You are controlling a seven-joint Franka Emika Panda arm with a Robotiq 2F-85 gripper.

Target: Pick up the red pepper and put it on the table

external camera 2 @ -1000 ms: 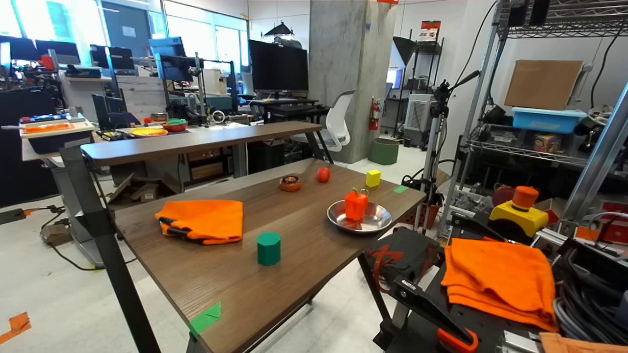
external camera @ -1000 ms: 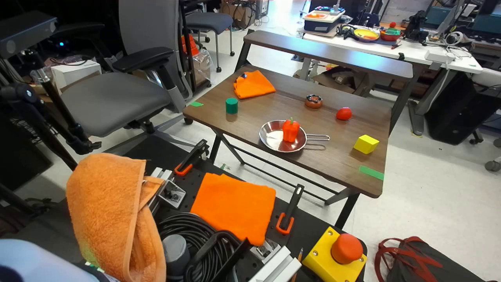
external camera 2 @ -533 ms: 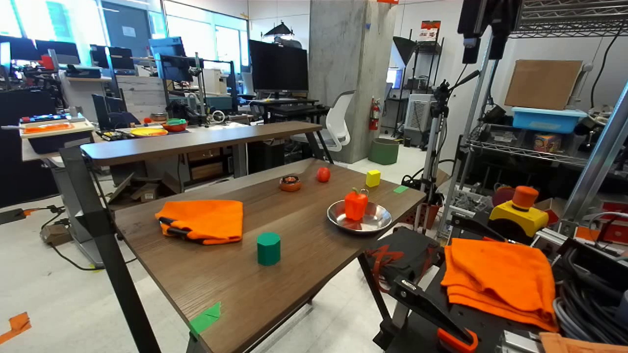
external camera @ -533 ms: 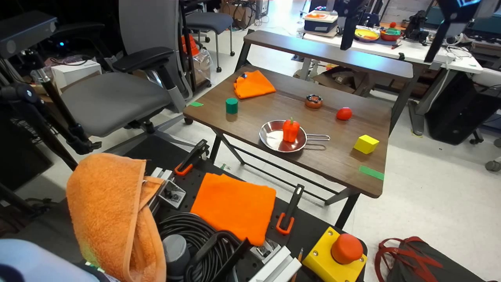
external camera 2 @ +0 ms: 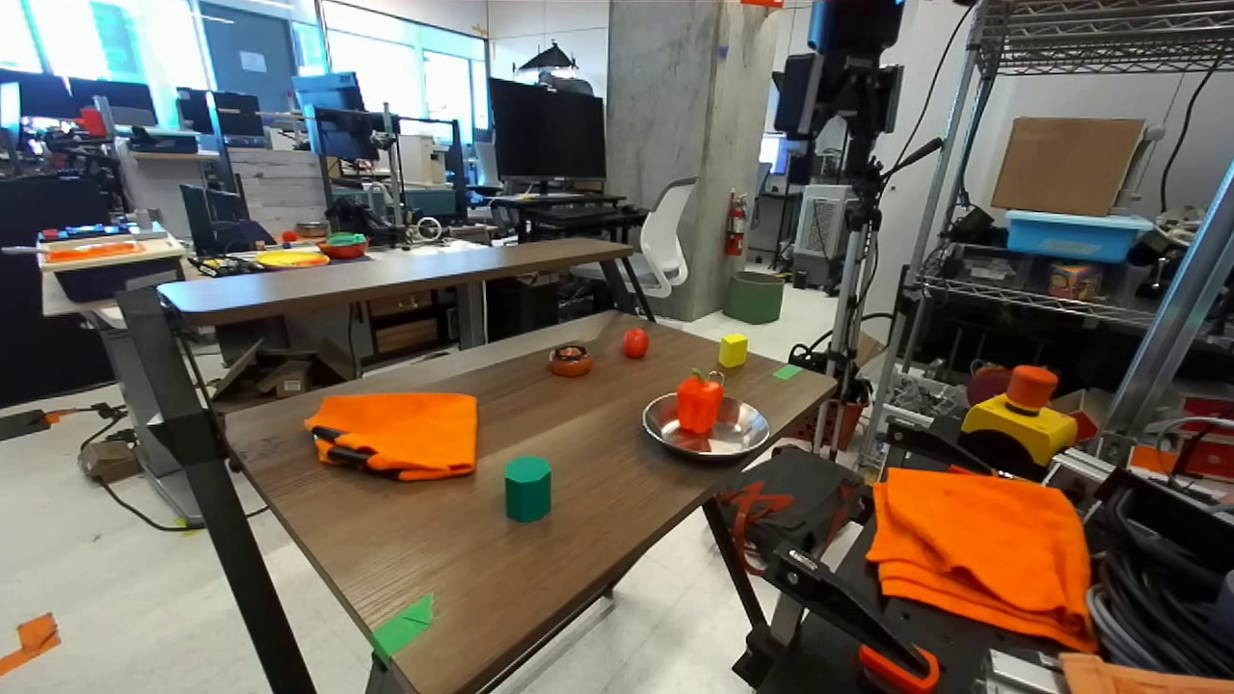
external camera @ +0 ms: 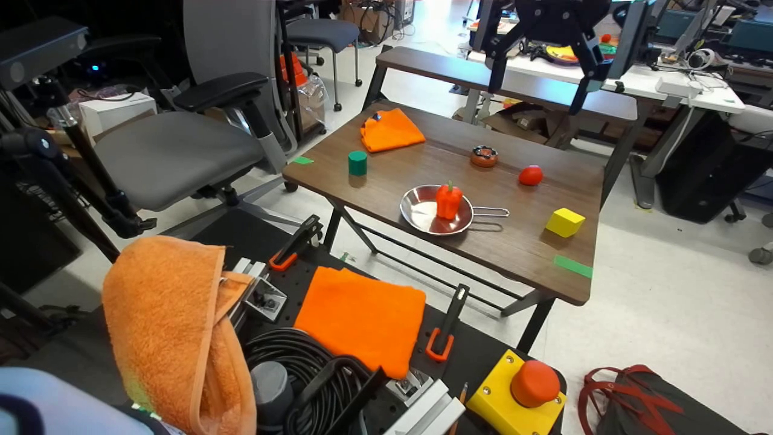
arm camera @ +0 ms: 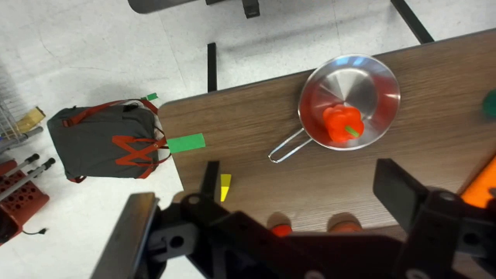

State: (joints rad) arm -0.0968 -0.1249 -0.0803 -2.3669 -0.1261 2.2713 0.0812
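Claw (arm camera: 298,174): spread, lower part of wrist view.
Pepper (arm camera: 343,124): upright in pan (arm camera: 366,91), upper right.
Tabletop (arm camera: 248,116): upper edge at pan's rim; open surface below pan.

We can't read any txt, nos. or brands in any view. In an ext. view, the pale sheet (external camera 2: 253,63) on the dark panel (external camera 2: 231,34) and the pale mark (external camera 2: 803,557) on the black clamp (external camera 2: 848,607) are too small for us to make out.
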